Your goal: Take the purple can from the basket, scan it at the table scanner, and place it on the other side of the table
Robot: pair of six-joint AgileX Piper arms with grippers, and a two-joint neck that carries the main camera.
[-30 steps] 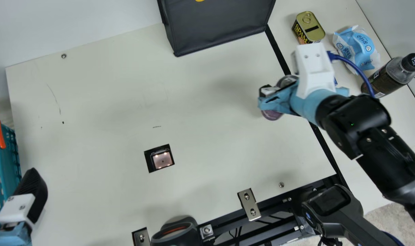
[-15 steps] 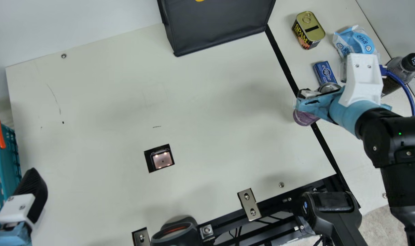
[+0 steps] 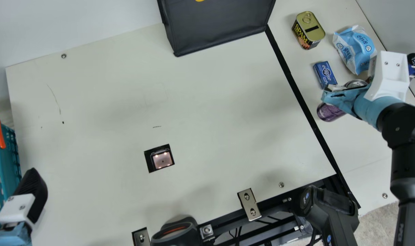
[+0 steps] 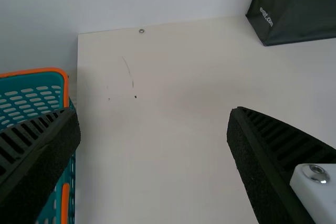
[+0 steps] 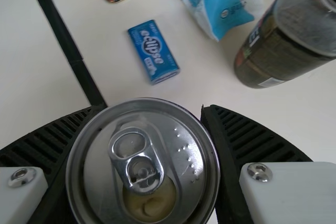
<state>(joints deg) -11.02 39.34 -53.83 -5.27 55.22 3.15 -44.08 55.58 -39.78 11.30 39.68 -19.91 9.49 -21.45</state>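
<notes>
Purple can (image 3: 330,112): clamped in the right pincer (image 3: 330,93), over the tabletop (image 3: 361,147) to the right of the black strip (image 3: 290,78), near the blue box (image 3: 325,73). Left pincer (image 3: 33,193): fingers well apart, at the teal basket (image 3: 10,157).

The purple cylindrical metal can with a silver lid and pull tab (image 3: 330,113) is gripped between the tips of the right pincer (image 3: 330,92), lid up, an opening showing beside its tab. The black rectangular scanner with a lit pinkish window (image 3: 162,160) lies between both pincers, well apart from each. The teal perforated plastic basket with orange trim (image 3: 9,160) stands just beside the left pincer (image 3: 33,193).
</notes>
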